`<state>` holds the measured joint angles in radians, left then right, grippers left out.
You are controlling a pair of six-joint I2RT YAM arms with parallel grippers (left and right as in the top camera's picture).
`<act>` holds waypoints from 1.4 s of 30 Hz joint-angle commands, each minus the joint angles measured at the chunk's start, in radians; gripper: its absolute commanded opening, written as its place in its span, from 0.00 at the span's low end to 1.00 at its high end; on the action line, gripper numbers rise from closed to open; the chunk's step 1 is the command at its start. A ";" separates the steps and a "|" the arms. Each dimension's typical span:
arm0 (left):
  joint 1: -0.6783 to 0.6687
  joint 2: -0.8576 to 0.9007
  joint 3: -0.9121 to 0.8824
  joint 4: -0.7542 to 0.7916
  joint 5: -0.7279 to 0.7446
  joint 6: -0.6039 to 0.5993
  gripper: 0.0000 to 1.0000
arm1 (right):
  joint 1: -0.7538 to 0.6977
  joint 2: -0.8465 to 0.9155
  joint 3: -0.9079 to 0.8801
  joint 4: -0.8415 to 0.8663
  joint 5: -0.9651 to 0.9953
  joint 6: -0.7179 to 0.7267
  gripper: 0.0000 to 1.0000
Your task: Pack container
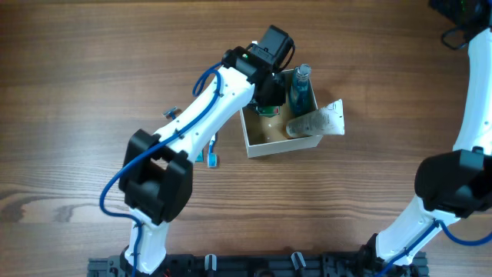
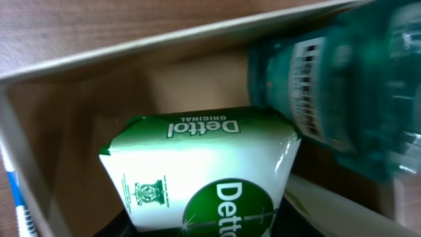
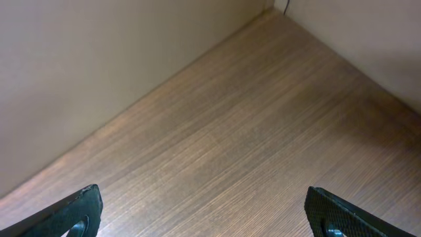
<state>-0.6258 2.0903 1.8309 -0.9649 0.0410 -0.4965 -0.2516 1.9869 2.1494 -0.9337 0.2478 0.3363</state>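
- The container (image 1: 281, 145) sits on the wooden table (image 1: 77, 77) at centre, slightly toward the right arm's side. It is upright and open-topped.
- The left gripper (image 1: 267, 96) is positioned over the container's left half. Its jaws are partly closed on a green-and-white Dettol soap pack (image 2: 204, 171), gripping it by the near end.
- In the left wrist view, the soap pack is inside the container walls, just beside a green bottle (image 2: 329, 99).
- The green bottle lies along the container's far right side. A white tube (image 1: 317, 119) rests across the right wall, its end projecting past the rim.
- A blue toothbrush (image 1: 212, 152) lies on the table, just left of the container.
- The right gripper (image 3: 210, 214) is fully spread and empty, well apart from the container.
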 commanded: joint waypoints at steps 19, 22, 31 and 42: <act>-0.007 0.069 0.019 0.014 0.022 -0.036 0.74 | 0.002 0.039 0.015 0.045 0.025 0.005 1.00; -0.007 0.069 0.019 0.014 0.022 -0.036 0.80 | 0.002 0.039 0.015 0.047 0.025 0.005 1.00; -0.005 0.068 0.030 0.027 0.029 -0.037 0.85 | 0.002 0.039 0.015 0.061 0.025 0.005 1.00; 0.064 0.047 0.281 0.047 0.070 -0.035 0.82 | 0.002 0.039 0.015 0.061 -0.020 0.004 1.00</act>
<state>-0.6033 2.1471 2.0209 -0.9199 0.0925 -0.5327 -0.2516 2.0113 2.1494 -0.8768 0.2470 0.3363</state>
